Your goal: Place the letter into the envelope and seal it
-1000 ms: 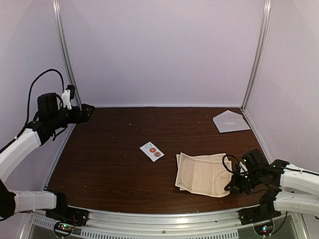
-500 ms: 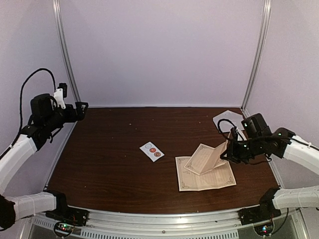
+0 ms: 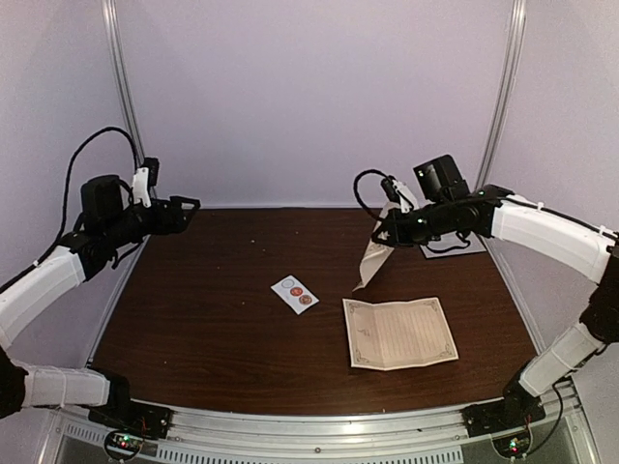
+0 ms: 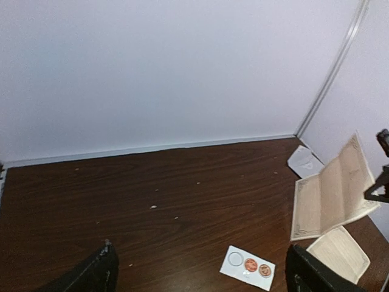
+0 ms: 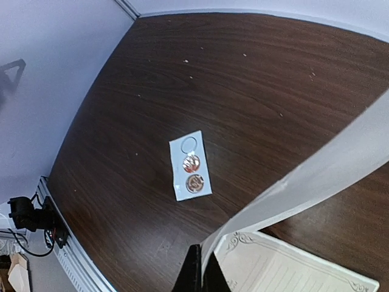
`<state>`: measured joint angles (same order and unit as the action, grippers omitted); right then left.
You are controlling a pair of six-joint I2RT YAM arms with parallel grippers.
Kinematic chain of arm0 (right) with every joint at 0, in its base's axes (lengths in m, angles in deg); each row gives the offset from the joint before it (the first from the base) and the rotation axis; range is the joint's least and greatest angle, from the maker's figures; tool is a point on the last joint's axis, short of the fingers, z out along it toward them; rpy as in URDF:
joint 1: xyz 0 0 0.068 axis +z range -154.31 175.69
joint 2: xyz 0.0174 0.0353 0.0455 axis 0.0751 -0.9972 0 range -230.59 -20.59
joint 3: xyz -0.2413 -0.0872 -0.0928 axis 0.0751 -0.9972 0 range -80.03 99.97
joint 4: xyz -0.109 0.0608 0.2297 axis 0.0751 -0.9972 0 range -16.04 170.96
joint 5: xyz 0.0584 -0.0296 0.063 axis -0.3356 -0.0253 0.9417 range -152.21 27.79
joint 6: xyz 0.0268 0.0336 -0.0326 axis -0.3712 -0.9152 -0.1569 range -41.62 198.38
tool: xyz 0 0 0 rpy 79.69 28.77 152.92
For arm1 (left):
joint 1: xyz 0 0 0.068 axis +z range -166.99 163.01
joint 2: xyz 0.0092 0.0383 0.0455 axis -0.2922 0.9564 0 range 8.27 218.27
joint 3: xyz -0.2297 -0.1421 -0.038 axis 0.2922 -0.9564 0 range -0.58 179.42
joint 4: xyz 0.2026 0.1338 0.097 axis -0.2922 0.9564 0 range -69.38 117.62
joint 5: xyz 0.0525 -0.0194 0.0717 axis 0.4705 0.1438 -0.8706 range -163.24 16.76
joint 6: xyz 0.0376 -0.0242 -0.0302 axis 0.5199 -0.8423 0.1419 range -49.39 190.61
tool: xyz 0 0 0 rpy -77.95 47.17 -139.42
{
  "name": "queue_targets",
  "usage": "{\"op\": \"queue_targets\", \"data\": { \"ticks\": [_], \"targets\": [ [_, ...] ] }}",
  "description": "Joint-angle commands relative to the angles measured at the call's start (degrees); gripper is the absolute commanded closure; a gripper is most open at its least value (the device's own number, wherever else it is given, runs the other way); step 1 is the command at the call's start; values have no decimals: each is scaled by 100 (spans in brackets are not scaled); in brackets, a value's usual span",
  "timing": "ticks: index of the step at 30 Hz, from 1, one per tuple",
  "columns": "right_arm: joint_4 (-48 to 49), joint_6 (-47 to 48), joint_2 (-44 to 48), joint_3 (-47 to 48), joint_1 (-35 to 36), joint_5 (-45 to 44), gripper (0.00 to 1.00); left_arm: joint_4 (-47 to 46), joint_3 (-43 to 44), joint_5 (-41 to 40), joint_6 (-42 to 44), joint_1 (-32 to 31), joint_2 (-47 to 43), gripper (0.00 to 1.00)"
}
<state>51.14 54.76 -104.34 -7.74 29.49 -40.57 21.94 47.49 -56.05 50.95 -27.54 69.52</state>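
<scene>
A cream letter sheet (image 3: 371,258) hangs in the air over the back middle of the table, pinched at its side edge by my shut right gripper (image 3: 383,233). The right wrist view shows that letter (image 5: 316,176) edge-on as a pale band running out of the closed right gripper (image 5: 201,275). A second cream bordered sheet (image 3: 399,332) lies flat at the front right. Behind my right arm, in the back right corner, the pale envelope (image 3: 465,244) lies partly hidden. My left gripper (image 3: 190,205) is open and empty, raised at the far left; its dark fingertips (image 4: 91,277) frame the white sticker strip on the table.
A small white strip with round orange stickers (image 3: 295,294) lies near the table's middle, left of the flat sheet. The same strip (image 5: 190,165) lies below the right gripper. Metal posts and pale walls close the table at the back and sides.
My right gripper has risen from the front right and swung back and left, carrying one sheet off the pile. The other sheet stayed flat. The left arm shifted slightly right.
</scene>
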Motion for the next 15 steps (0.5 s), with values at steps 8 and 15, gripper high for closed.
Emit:
{"op": "queue_targets", "data": {
  "ticks": [8, 15],
  "targets": [
    [-1188, 2276, -1307, 2537, 1136, 1882, 100, -971, 974, 2371, 859, -1480, 992, 2],
    [-1750, 3025, -1127, 2649, 1456, 2337, 100, -643, 949, 2521, 1321, -1635, 1068, 2]
  ]
}}
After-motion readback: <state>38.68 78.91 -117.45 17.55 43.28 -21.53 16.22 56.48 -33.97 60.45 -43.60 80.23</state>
